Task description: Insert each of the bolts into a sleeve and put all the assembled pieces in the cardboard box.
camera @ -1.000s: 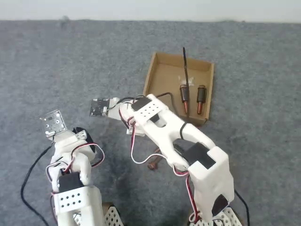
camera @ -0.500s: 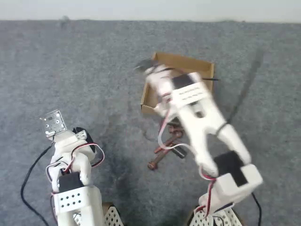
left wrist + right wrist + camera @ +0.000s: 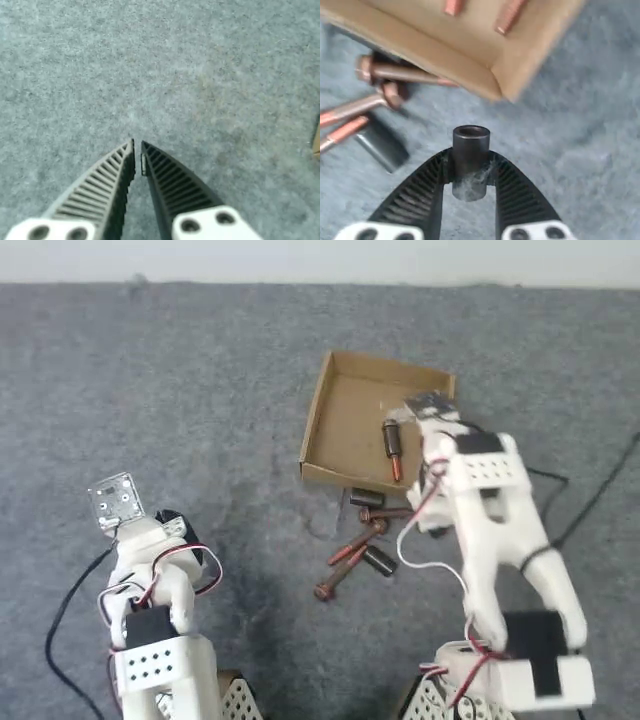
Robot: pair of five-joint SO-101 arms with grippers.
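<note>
Overhead and near right-wrist views share cardboard box (image 3: 350,430) (image 3: 420,47)

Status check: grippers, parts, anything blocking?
Left gripper shut, empty, over carpet. Right gripper shut on sleeve, near cardboard box corner. Loose bolts by box; nothing blocking.

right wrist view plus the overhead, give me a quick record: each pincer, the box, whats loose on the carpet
left pincer: shut, empty, over bare carpet
right pincer: shut on a dark sleeve, held upright, bore empty, near the box corner
cardboard box: one assembled piece visible from above; the wrist view shows two threaded ends inside
loose bolts: three, on the carpet outside the box's near wall
loose sleeves: two, among the bolts
</note>
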